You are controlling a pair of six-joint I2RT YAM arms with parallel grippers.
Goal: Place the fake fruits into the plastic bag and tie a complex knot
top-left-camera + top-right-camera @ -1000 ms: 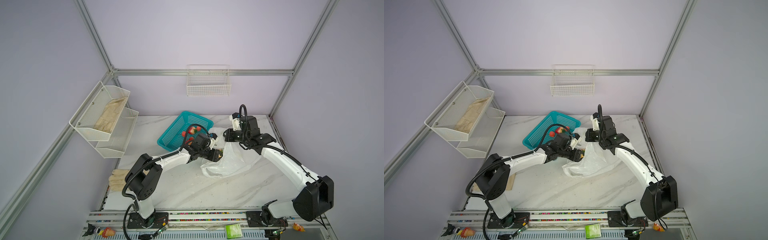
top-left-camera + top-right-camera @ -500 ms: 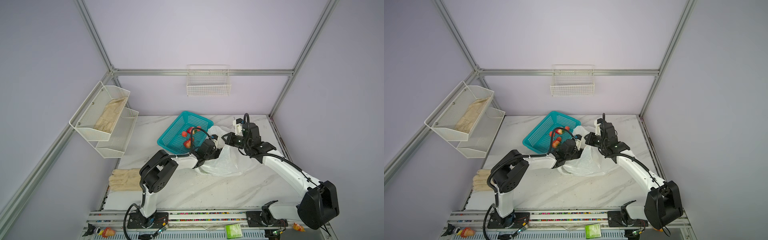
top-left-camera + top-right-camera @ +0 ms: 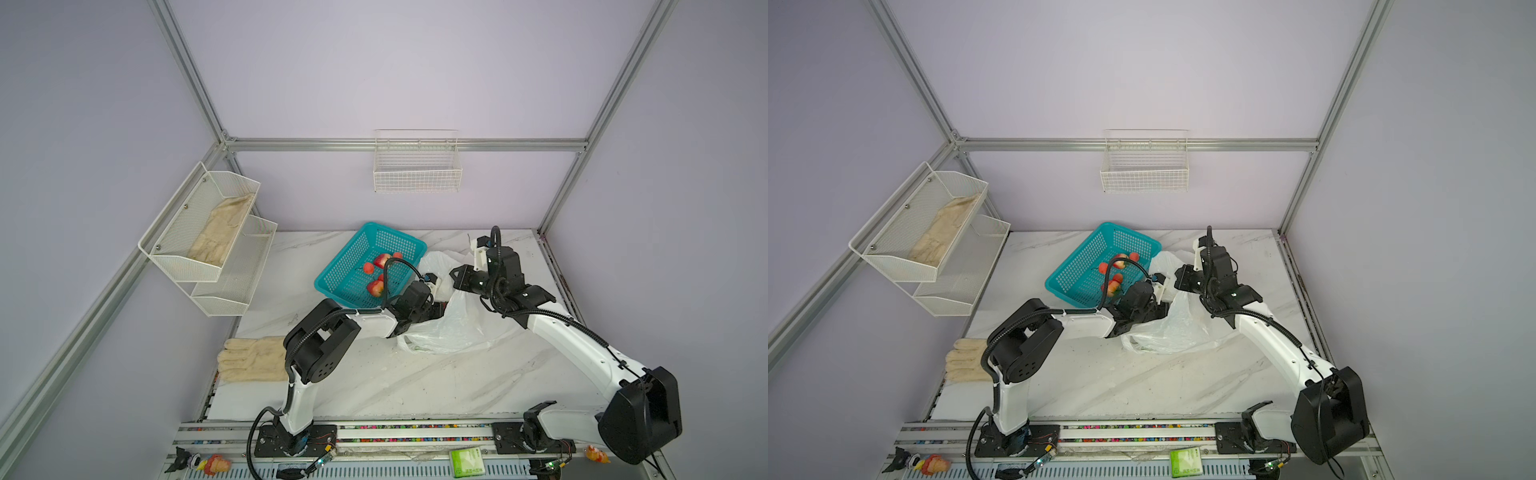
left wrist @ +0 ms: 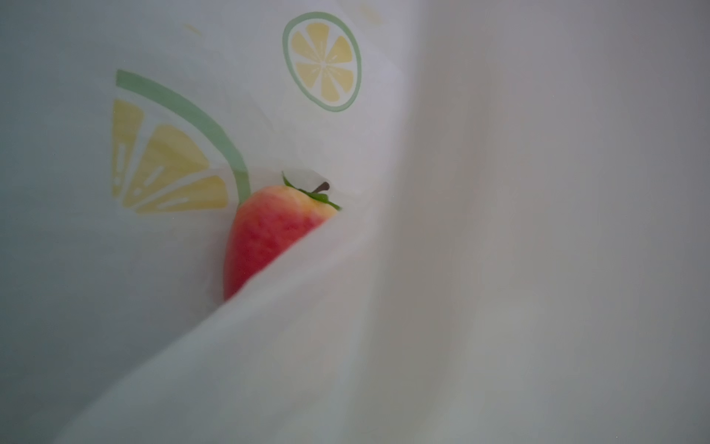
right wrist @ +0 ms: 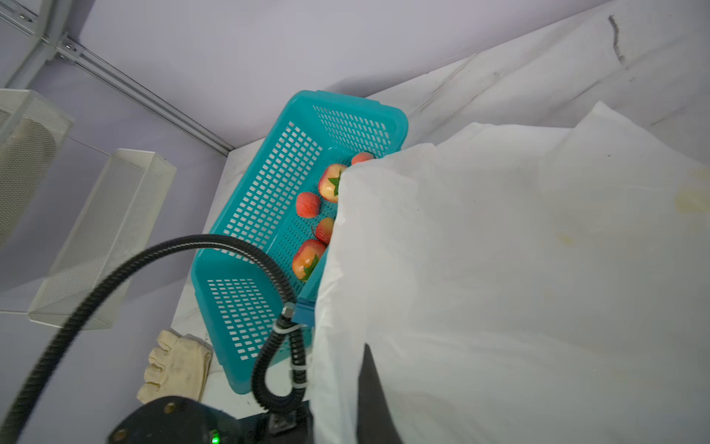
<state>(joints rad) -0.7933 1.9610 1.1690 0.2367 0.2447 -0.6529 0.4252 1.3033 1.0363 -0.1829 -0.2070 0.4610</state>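
Seen from my remote console, the left gripper [image 3: 441,308] reached into the mouth of the thin translucent white plastic bag [image 3: 457,330] printed with yellow lemon slices, which lay crumpled on the white marbled tabletop [image 3: 415,382] — its fingers were buried in the film, and I could not tell whether they stood apart or together. The left wrist view showed one red-pink fake strawberry [image 4: 265,238] with a green leafy cap lying loose inside the bag, half behind a fold and next to a printed lemon slice. The right gripper [image 3: 458,276] was pinched together on the bag's upper edge, holding that side raised off the table; one dark finger [image 5: 369,388] showed against the film in the right wrist view. Five more red-pink fake fruits [image 5: 307,205] sat in the teal perforated plastic basket [image 3: 345,270] just beside the bag — none of them held. A beige fabric glove [image 3: 253,359] lay well apart at the table's left edge.
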